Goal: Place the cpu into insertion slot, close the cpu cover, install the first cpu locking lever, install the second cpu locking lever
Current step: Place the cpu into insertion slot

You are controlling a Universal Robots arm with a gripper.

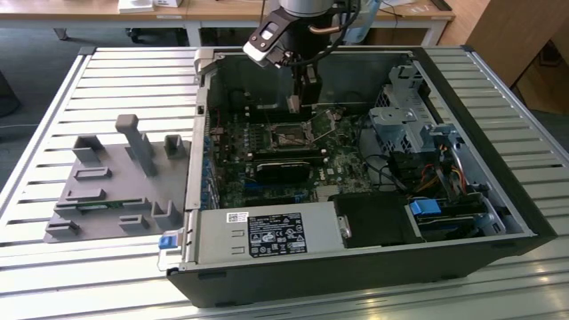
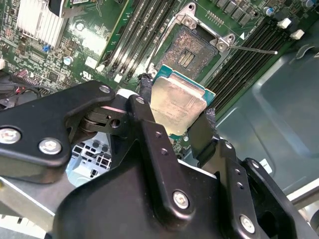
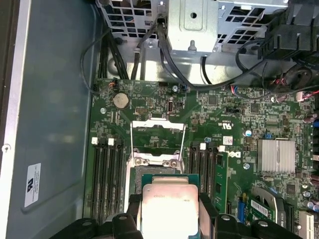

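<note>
My gripper (image 1: 298,97) hangs inside the open computer case, shut on the cpu (image 1: 294,104). The cpu (image 2: 177,107) is a flat square chip with a silvery top on a green edge, clamped between my black fingers (image 2: 144,94) in both wrist views. It is held in the air above the bare insertion slot (image 2: 192,50), apart from it. The slot (image 3: 152,164) lies just beyond the cpu (image 3: 169,206). The cpu cover (image 3: 157,123), a thin silvery frame, is swung open past the slot. A thin locking lever (image 2: 254,50) sticks out beside the socket.
Memory slots (image 3: 107,174) flank the socket on both sides. A finned silver heatsink (image 3: 274,154) and cables sit nearby. A black block (image 1: 284,167), a power supply (image 1: 258,233) and a drive cage (image 1: 400,120) stand inside the case. A grey fixture tray (image 1: 116,180) lies at the exterior view's left.
</note>
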